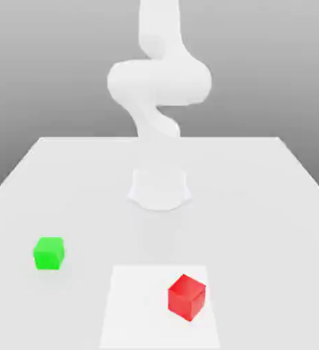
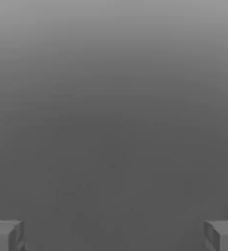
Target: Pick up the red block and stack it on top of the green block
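The red block (image 1: 186, 297) is a small cube resting near the table's front edge, a little toward the exterior view's right, turned so one corner faces forward. The green block (image 1: 49, 253) sits flat on the table toward the exterior view's left, well apart from the red one. In the hand view my gripper (image 2: 114, 236) is open: its two grey fingertips (image 2: 6, 235) stand far apart, with nothing between them and only plain grey background beyond. Neither block is touched.
The white arm (image 1: 159, 82) rises from its round base (image 1: 159, 188) at the middle of the white table (image 1: 258, 205), behind both blocks. A paler square patch (image 1: 135, 307) marks the tabletop under the red block.
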Robot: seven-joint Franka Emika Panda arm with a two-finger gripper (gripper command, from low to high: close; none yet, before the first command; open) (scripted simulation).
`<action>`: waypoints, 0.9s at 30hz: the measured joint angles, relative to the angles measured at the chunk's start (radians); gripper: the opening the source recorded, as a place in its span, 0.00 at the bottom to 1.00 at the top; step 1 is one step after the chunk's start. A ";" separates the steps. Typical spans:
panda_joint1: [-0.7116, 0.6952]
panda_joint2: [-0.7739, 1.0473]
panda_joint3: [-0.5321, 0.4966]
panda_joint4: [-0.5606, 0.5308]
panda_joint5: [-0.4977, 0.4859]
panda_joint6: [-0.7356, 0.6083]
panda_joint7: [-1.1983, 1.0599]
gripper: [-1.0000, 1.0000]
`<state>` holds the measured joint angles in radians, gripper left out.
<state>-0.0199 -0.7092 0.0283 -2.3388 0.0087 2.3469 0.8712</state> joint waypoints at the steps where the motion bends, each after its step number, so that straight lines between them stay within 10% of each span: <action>1: -0.008 0.039 0.012 -0.017 0.003 0.020 0.031 0.50; 17: -0.078 0.622 0.163 -0.265 -0.027 0.321 0.550 0.50; 27: -0.001 0.986 0.084 -0.305 -0.144 0.571 0.778 0.50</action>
<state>-0.0208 0.2772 0.1120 -2.6439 -0.1353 2.9182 1.6496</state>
